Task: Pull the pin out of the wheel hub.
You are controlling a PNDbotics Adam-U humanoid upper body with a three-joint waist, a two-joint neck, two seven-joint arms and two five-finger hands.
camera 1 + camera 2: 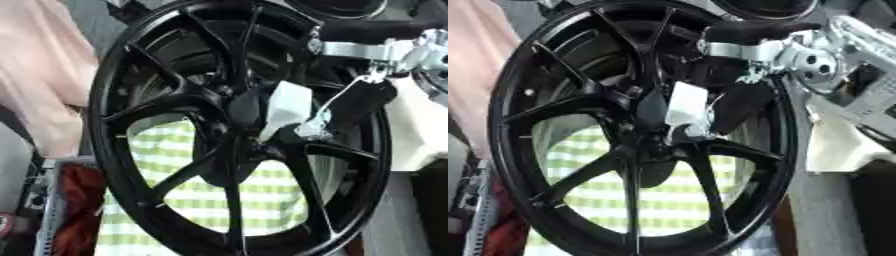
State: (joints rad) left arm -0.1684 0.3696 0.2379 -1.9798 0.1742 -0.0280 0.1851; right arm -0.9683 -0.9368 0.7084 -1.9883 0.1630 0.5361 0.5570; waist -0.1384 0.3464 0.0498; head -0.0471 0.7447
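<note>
A black multi-spoke wheel [236, 130] lies flat and fills most of both eye views, its rim running from the top edge to the bottom edge. At its centre sits the wheel hub [243, 107], a dark oval mass where the spokes meet. Just right of the hub, a white tapered piece [286, 107], apparently the pin or its handle, lies against the hub area, wide end up and narrow end pointing down toward a small silvery fitting [312, 129]. The robot's right hand [741, 107] enters from the upper right on a silver metal arm [367, 50]; its dark fingers hang down over the spokes beside the white piece and seem to touch it, but whether they are curled round it or merely resting against it cannot be told, since black fingers merge with black spokes. The left hand does not show in either view. Through the gaps between the lower spokes a green-and-white checked cloth [188, 145] is visible beneath the wheel. A pale pink fabric [44, 65] hangs at the left edge, a red object [79, 200] lies at the lower left, and a white panel [420, 130] stands at the right, behind the rim.
</note>
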